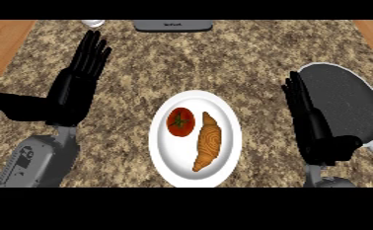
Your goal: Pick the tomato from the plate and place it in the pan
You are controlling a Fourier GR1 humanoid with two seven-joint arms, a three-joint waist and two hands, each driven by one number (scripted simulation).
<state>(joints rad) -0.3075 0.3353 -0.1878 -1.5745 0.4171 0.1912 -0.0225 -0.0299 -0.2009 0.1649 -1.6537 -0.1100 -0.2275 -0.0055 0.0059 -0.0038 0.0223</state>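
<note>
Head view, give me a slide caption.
Red tomato beside croissant on white plate, open hands flanking, dark pan right.

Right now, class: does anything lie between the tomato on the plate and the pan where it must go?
Yes. The croissant lies beside the tomato on the plate, on its pan side, and the open right hand stands before the pan.

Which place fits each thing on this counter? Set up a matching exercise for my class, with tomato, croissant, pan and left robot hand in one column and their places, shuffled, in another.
Things:
1. tomato
2. croissant
3. pan
4. left robot hand

Places:
A. at the counter's right edge
B. on the plate's left half
C. open, left of the plate
D. on the plate, right of the tomato

Pairs: 1-B, 2-D, 3-A, 4-C
</note>
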